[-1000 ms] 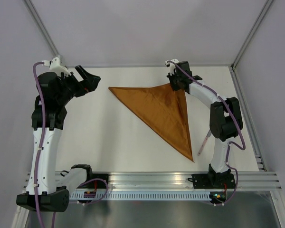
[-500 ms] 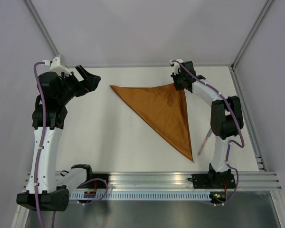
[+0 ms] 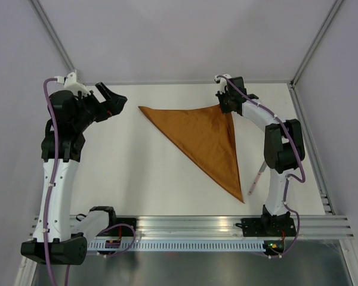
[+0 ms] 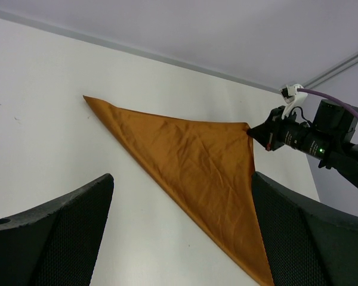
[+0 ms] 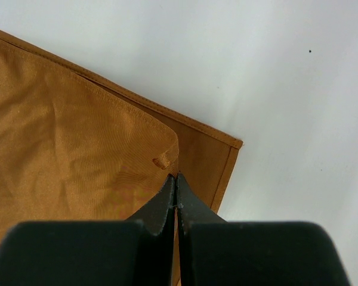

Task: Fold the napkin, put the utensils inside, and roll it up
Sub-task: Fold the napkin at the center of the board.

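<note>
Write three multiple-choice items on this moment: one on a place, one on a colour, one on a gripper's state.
1. Where is the knife relative to the napkin?
A) on it
B) on the table to its right, apart
C) in the left gripper

2. What colour is the napkin?
A) rust-brown
B) blue
C) white

3. The right gripper is:
A) open
B) shut on the napkin's far corner
C) shut on the knife

Answers:
1 B: the top view shows it lying on bare table, off the napkin.
2 A: every view shows that colour.
3 B: its wrist view shows the fingers closed on the upper layer's corner.
</note>
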You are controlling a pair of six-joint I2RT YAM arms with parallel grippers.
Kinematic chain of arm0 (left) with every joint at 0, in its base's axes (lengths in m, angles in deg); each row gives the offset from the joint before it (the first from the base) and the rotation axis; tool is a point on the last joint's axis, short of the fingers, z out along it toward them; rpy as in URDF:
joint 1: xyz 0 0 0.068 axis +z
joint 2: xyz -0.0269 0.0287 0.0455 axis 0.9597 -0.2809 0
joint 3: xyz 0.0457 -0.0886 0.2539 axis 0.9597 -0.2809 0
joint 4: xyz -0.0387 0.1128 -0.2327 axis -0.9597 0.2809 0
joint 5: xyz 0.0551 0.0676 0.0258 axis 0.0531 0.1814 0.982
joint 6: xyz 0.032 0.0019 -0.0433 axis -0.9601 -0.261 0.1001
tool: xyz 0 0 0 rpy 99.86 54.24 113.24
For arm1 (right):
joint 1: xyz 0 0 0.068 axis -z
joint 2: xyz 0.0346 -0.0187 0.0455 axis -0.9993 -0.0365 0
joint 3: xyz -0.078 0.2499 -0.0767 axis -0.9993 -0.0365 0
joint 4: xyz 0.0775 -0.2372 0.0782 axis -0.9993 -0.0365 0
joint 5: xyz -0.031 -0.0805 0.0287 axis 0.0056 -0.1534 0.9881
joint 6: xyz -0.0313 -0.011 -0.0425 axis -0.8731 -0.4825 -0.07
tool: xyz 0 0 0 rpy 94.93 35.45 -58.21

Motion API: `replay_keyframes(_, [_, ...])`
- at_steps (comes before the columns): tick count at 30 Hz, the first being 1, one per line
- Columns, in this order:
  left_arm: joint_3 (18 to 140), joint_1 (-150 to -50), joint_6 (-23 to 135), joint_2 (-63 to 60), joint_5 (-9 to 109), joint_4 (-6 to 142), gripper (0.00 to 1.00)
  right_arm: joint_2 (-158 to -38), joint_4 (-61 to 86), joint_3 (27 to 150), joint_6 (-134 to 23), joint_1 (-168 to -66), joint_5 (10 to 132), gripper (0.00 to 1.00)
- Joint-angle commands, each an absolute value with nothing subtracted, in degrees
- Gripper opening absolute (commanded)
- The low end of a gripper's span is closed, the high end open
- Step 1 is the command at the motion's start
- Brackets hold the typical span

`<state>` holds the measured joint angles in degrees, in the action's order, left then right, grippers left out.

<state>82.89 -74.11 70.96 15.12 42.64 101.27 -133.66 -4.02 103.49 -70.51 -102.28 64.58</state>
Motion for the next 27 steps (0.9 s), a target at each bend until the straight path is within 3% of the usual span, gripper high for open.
replay_keyframes(1, [82.34, -73.86, 73.55, 15.15, 41.49, 99.6, 1.0, -134.75, -3.14, 105.85, -70.06, -101.8, 64.03, 0.0])
replay_keyframes(27, [79.7, -73.86, 73.28, 14.36, 41.31, 97.93, 1.0, -137.12, -3.22, 106.46, -69.88, -100.65, 63.24, 0.01])
